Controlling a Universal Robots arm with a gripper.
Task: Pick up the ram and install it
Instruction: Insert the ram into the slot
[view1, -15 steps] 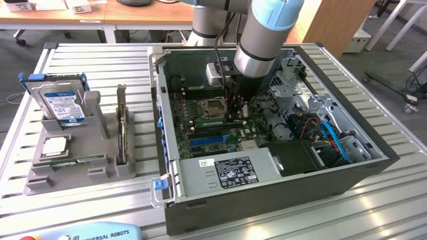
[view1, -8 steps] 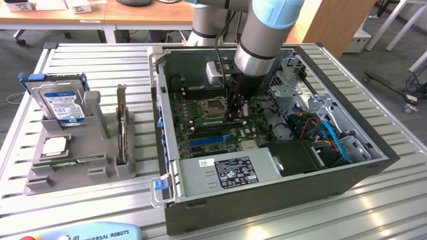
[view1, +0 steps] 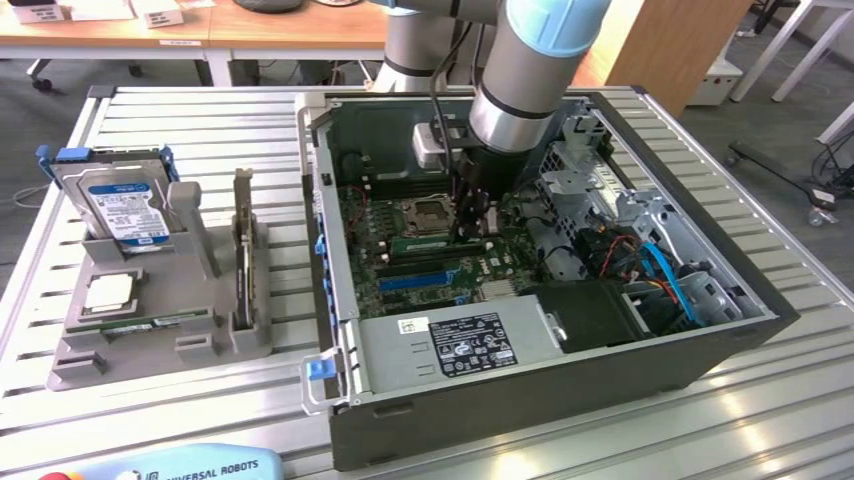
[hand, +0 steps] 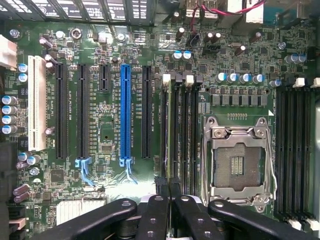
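Observation:
My gripper (view1: 470, 232) reaches down into the open computer case (view1: 534, 390), right over the motherboard (hand: 110, 135). Its black fingers (hand: 154, 215) are closed together around the ram (hand: 168, 130). The ram appears edge-on as a thin green strip running along a black memory slot beside the empty processor socket (hand: 239, 162). Whether it is fully seated I cannot tell. A second, similar green ram stick (view1: 140, 322) lies in the grey holder (view1: 80, 365) at the exterior view's left.
The holder also carries a hard drive (view1: 127, 205), a square silver processor chip (view1: 110, 290) and a dark expansion card (view1: 243, 255). Inside the case sit a blue expansion slot (hand: 125, 115), more memory slots (hand: 292, 150), the power supply (view1: 454, 345) and cables (view1: 667, 280).

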